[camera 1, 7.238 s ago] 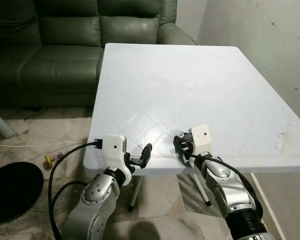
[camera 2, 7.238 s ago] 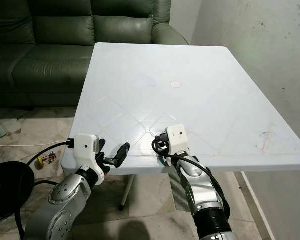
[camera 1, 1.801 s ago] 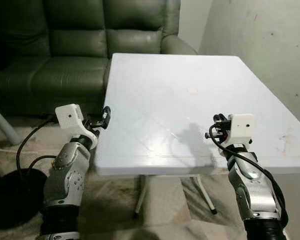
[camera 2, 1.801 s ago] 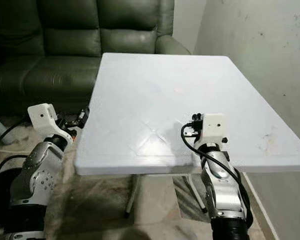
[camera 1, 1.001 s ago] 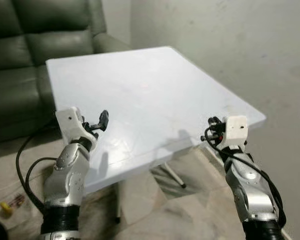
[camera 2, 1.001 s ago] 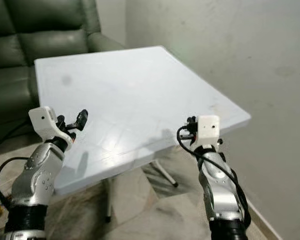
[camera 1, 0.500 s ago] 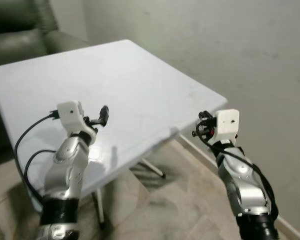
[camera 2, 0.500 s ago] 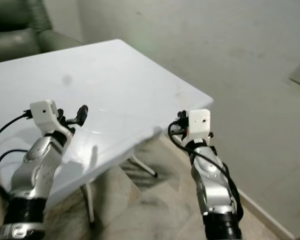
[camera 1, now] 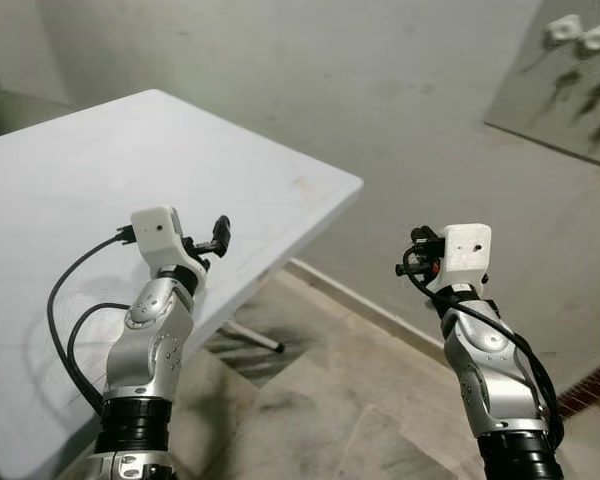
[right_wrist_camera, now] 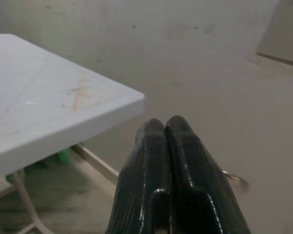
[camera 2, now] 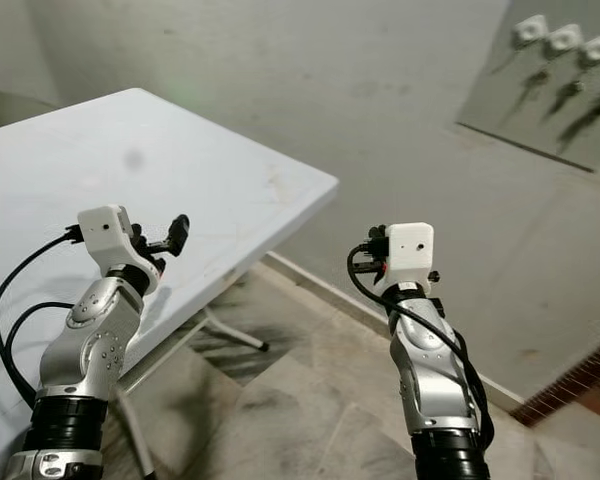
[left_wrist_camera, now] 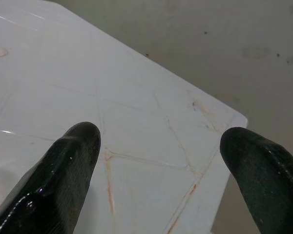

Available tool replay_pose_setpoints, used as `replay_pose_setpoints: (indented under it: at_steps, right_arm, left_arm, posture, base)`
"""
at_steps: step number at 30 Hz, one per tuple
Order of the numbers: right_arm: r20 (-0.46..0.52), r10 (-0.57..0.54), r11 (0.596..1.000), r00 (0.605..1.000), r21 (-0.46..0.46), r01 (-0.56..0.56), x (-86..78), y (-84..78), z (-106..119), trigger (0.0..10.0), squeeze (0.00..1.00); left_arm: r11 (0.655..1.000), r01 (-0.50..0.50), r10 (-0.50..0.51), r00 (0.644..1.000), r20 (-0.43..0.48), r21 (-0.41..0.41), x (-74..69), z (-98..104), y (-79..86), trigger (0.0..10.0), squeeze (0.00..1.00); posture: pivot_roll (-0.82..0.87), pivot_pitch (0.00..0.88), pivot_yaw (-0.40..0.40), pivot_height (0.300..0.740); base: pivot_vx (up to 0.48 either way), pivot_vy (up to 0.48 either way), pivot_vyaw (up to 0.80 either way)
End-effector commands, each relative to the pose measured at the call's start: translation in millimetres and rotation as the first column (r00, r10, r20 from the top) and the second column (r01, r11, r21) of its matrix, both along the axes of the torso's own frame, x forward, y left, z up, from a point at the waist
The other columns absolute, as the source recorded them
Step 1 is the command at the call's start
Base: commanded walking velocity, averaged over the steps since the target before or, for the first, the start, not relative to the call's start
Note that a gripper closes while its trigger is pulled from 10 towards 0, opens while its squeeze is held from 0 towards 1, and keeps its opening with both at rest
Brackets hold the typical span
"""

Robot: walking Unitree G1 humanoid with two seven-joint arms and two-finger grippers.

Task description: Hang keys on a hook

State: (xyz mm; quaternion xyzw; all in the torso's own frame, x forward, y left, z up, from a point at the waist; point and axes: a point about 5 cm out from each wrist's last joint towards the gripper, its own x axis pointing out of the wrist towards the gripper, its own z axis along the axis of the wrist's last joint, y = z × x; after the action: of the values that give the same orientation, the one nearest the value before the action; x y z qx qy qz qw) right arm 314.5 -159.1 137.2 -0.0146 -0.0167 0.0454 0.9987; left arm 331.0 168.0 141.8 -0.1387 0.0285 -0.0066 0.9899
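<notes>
Fingers of the right gripper (right_wrist_camera: pixel 165 127) are pressed together, tip against tip. Just behind them a thin metal ring (right_wrist_camera: pixel 233 176) comes out on one side; it looks like a key ring, but the keys are hidden by the fingers and I cannot tell how they are held. In the head views this gripper stands raised over the tiled floor (camera 2: pixel 290 400), apart from the white table (camera 1: pixel 100 160). On the grey wall (camera 2: pixel 310 70) at the upper right, a panel with white hooks (camera 2: pixel 560 40) is cut off by the frame and blurred. Fingers of the left gripper (left_wrist_camera: pixel 156 146) are spread wide with nothing between them, above the table corner.
</notes>
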Motion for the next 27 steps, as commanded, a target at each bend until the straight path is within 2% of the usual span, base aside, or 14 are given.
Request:
replay_pose_setpoints:
  at_steps: [1, 10, 24, 27]
  right_arm:
    - [0.017, -0.009, 1.000, 1.000, -0.009, 0.010, 0.5, -2.7, 5.1, 10.0, 0.00]
    - [0.019, -0.013, 1.000, 1.000, -0.012, 0.013, 0.3, -3.9, 6.0, 10.0, 0.00]
    - [0.021, -0.010, 1.000, 1.000, -0.019, 0.010, 0.6, -4.3, 6.4, 10.0, 0.00]
    - [0.024, -0.006, 1.000, 1.000, -0.016, 0.007, 0.7, -4.2, 6.9, 10.0, 0.00]
  left_arm:
    - [1.000, 0.004, -0.004, 1.000, 0.013, 0.004, 0.5, 5.4, -1.6, 10.0, 0.00]
    - [0.999, 0.031, -0.031, 0.999, 0.012, -0.026, 0.1, 5.0, -6.3, 10.0, 0.00]
    - [0.998, 0.027, -0.029, 0.999, 0.021, 0.053, 0.6, 5.6, -8.3, 10.0, 0.00]
    - [0.999, 0.031, -0.032, 0.999, 0.011, 0.036, 0.6, 4.7, -9.2, 10.0, 0.00]
  posture:
    - [-0.03, 0.000, -0.046, 0.740]
    - [-0.03, 0.000, -0.049, 0.740]
    - [-0.03, 0.000, -0.053, 0.740]
    - [-0.03, 0.000, -0.053, 0.740]
  base:
    - [0.000, 0.000, -0.71]
    - [0.000, 0.000, -0.71]
    - [0.000, 0.000, -0.71]
    - [0.000, 0.000, -0.70]
